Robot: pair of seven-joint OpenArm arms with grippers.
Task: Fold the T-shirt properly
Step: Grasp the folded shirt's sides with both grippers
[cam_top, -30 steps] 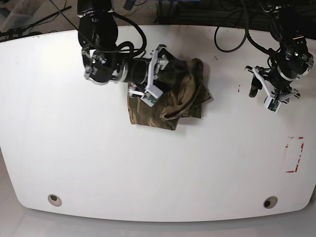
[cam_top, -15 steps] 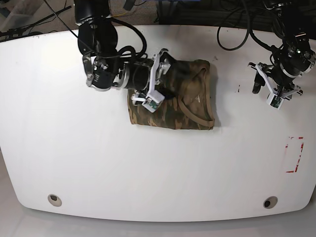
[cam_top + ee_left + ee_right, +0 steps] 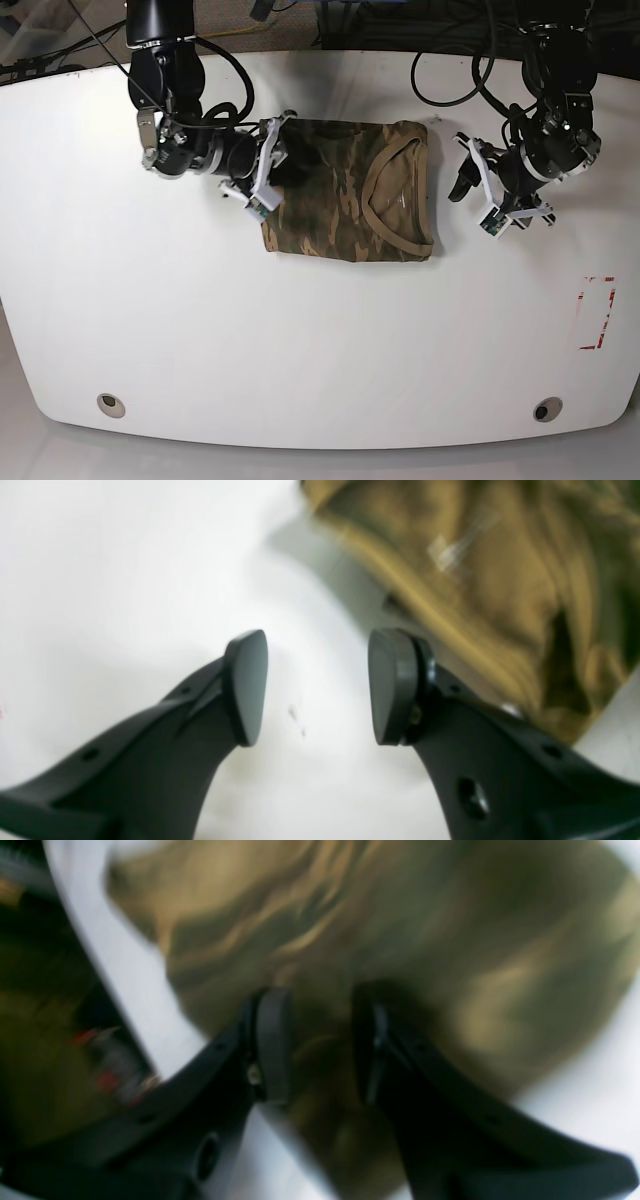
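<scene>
Lying folded on the table [image 3: 320,330], the T-shirt [image 3: 345,195] has the right gripper [image 3: 320,1045] at its edge, part open and empty; left gripper [image 3: 317,685] open just beside the collar.

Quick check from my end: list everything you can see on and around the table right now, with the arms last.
T-shirt: one, camouflage olive, brown and tan, folded, upper middle of the table, collar toward the left arm.
Table: one, white.
Red marking: one, rectangular outline near the table's edge on the left arm's side.
Round holes: two, near the front corners.
Cables: black, along the back edge.
Right gripper: one, at the T-shirt's edge, jaws part open and empty above the cloth.
Left gripper: one, jaws apart and empty, beside the collar.
</scene>
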